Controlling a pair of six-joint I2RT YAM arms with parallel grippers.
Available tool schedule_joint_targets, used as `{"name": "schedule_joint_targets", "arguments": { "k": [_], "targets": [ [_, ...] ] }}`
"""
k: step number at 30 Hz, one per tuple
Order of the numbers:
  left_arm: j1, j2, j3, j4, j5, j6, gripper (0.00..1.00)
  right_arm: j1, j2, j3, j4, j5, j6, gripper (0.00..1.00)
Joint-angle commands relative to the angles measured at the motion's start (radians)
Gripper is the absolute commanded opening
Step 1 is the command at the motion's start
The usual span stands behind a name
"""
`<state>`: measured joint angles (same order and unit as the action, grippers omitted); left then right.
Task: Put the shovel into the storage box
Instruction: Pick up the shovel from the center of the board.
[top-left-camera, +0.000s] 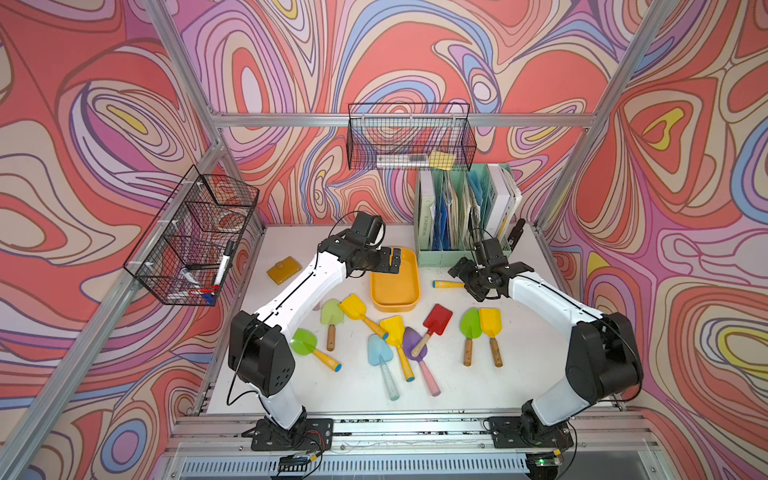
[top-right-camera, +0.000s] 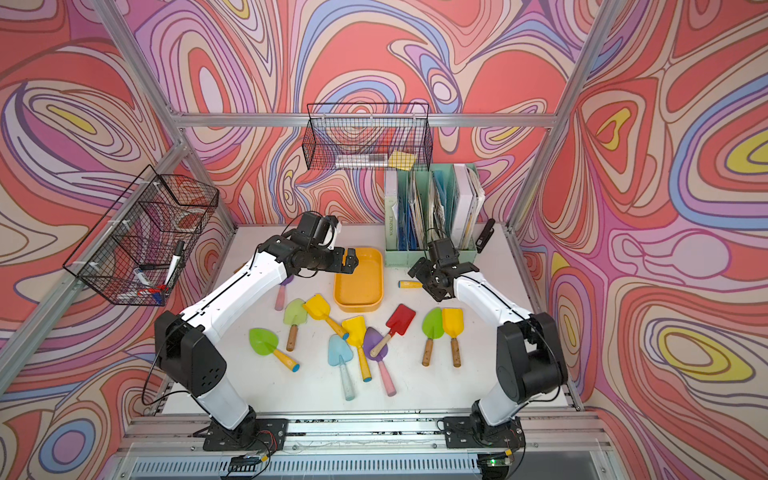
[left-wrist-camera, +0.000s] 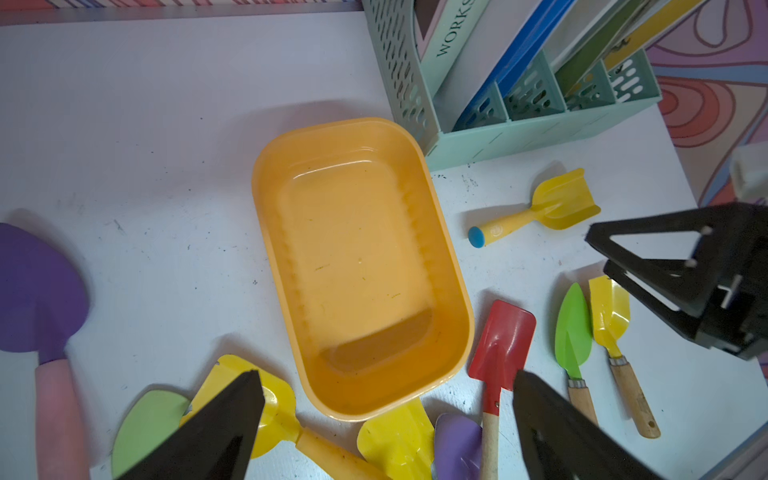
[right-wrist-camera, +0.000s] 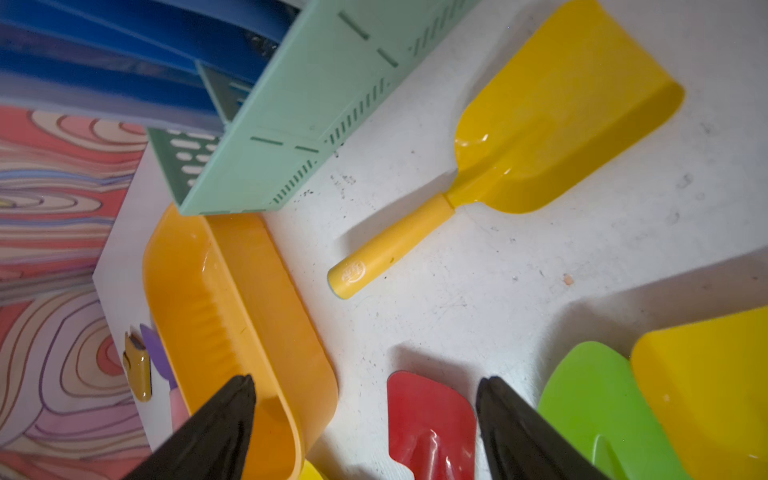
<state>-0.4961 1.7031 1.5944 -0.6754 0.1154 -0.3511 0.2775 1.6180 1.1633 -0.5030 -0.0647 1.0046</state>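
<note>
Centre-frame, right of the storage box (top-left-camera: 394, 286), the yellow shovel (top-left-camera: 448, 284) looks light, stiff, probably slick; grip its handle; left jaws and right jaws stand open, empty.

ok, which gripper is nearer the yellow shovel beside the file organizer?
Right. The right gripper hovers by that yellow shovel; left gripper is across the storage box, above its rim.

I see the storage box (left-wrist-camera: 353, 249), shallow and yellow-orange, standing upright and empty. A yellow shovel (left-wrist-camera: 557, 203) with a blue-capped handle lies flat just beside it, not touching.
</note>
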Motion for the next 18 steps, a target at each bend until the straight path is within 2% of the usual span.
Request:
{"name": "schedule_joint_targets", "arguments": {
  "k": [1, 6, 11, 18],
  "targets": [
    [0.003, -0.020, -0.046, 0.064, 0.091, 0.047, 0.99, 0.014, 0.034, 0.042, -0.023, 0.107, 0.184, 0.87],
    [0.002, -0.025, -0.050, 0.024, 0.150, 0.085, 0.99, 0.037, 0.120, 0.090, -0.048, 0.096, 0.279, 0.89],
    [0.001, -0.023, -0.049, -0.014, 0.155, 0.108, 0.99, 0.074, 0.242, 0.169, -0.063, 0.071, 0.316, 0.90],
    [0.002, -0.007, -0.047, -0.042, 0.174, 0.122, 0.99, 0.087, 0.325, 0.205, -0.056, 0.070, 0.359, 0.88]
  ]
}}
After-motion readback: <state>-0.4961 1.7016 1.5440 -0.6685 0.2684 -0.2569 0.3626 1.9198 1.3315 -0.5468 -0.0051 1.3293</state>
